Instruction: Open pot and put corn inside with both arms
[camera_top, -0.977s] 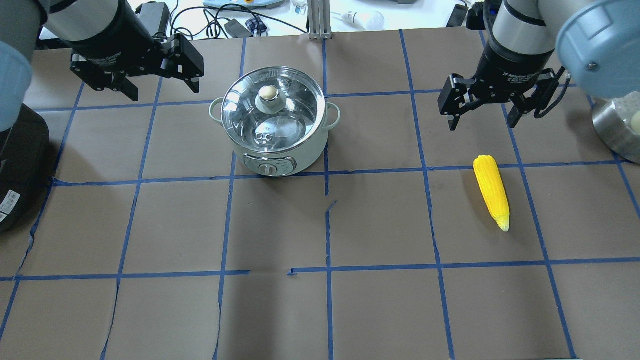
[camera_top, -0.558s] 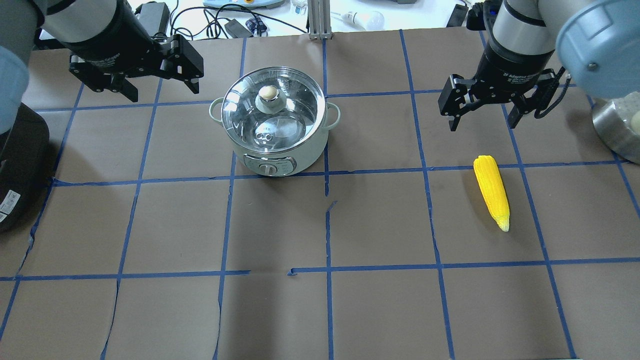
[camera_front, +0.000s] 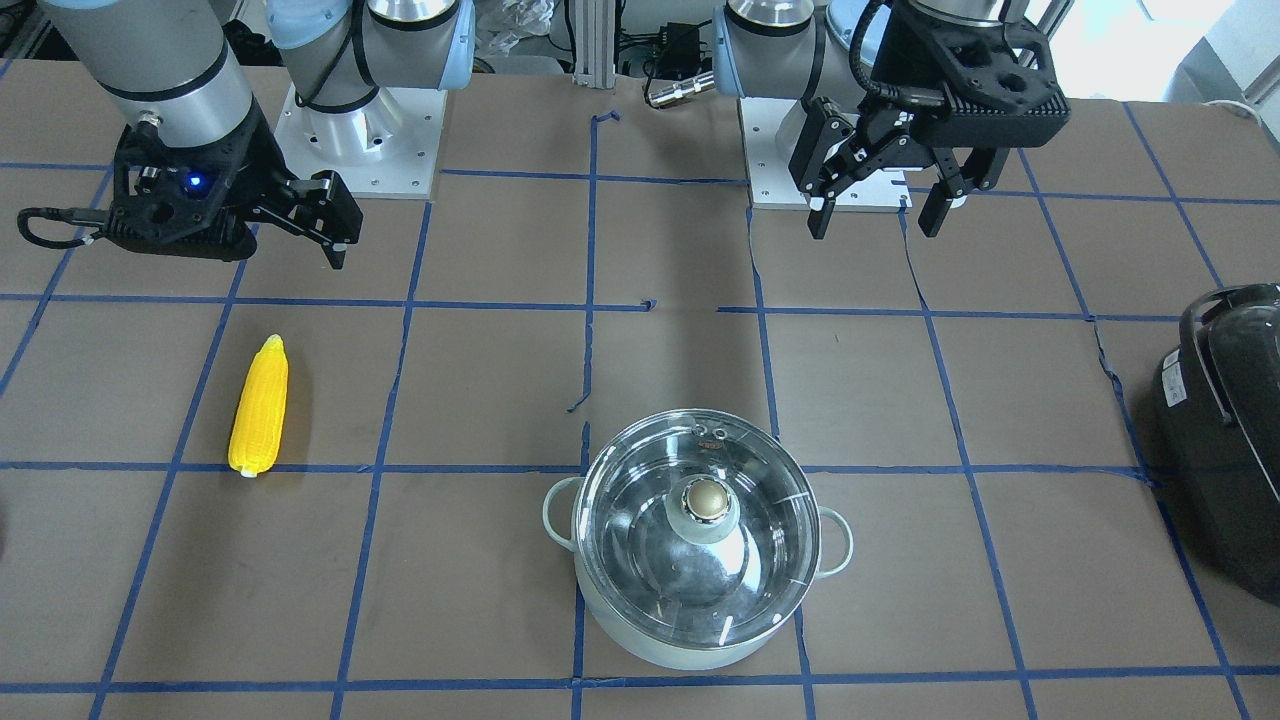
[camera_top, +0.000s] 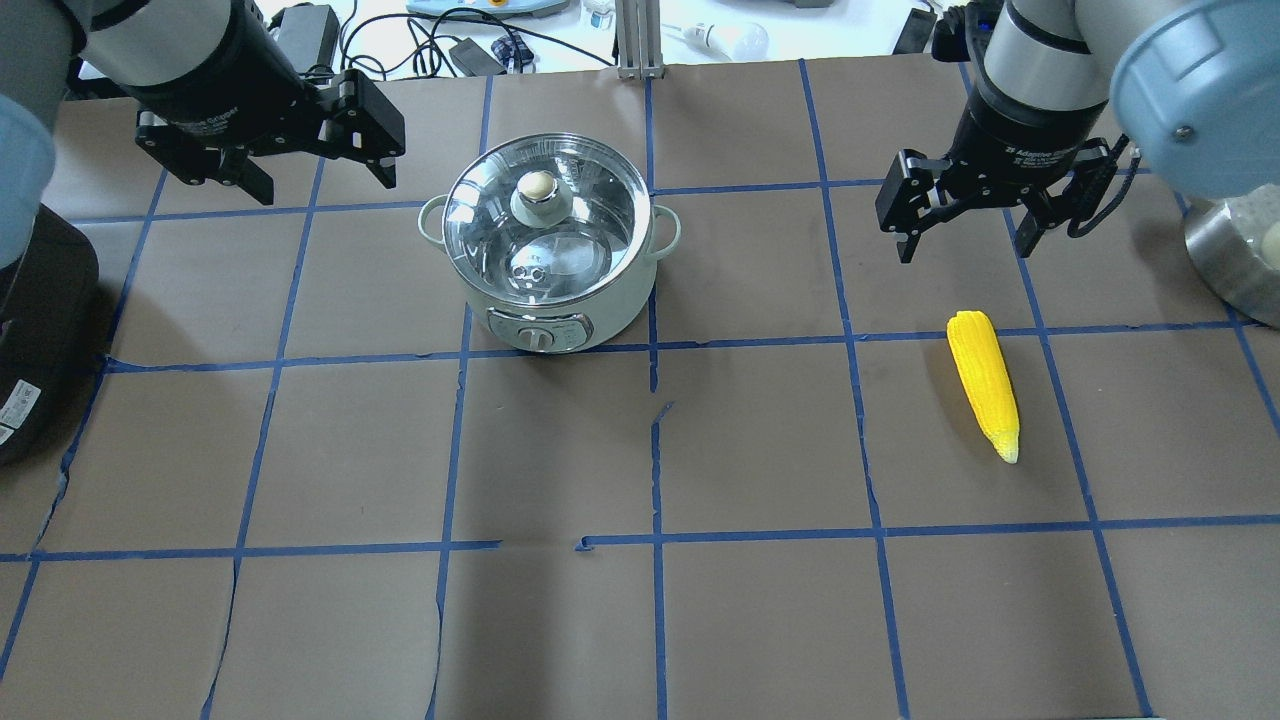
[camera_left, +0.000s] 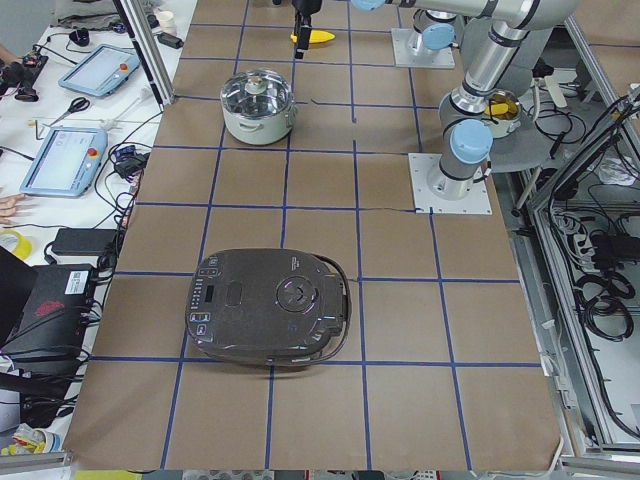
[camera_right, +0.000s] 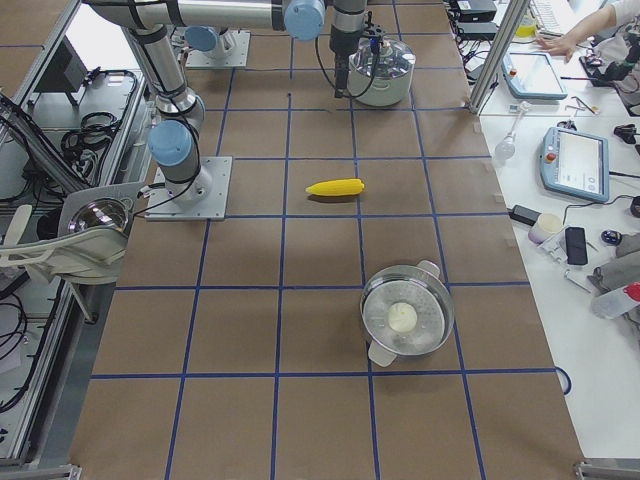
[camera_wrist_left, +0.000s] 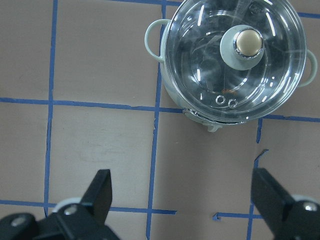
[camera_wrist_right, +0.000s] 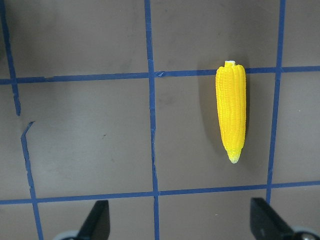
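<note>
The mint-green pot (camera_top: 600, 305) stands left of the table's middle with its glass lid (camera_top: 580, 215) on and the brass knob (camera_top: 535, 186) on top. It also shows in the front view (camera_front: 700, 650) and the left wrist view (camera_wrist_left: 235, 80). The yellow corn (camera_top: 983, 383) lies flat on the right side, pointed end towards me, and shows in the right wrist view (camera_wrist_right: 231, 112). My left gripper (camera_top: 322, 183) is open and empty, raised to the left of the pot. My right gripper (camera_top: 965, 245) is open and empty, raised just beyond the corn's blunt end.
A large black appliance (camera_top: 30, 340) sits at the table's left edge. A steel pot (camera_top: 1235, 260) stands at the right edge, by the right arm. Cables and devices lie beyond the far edge. Blue tape lines grid the brown table (camera_top: 650, 620).
My left gripper has not visibly moved. The right gripper, the pot and the corn have not visibly moved.
</note>
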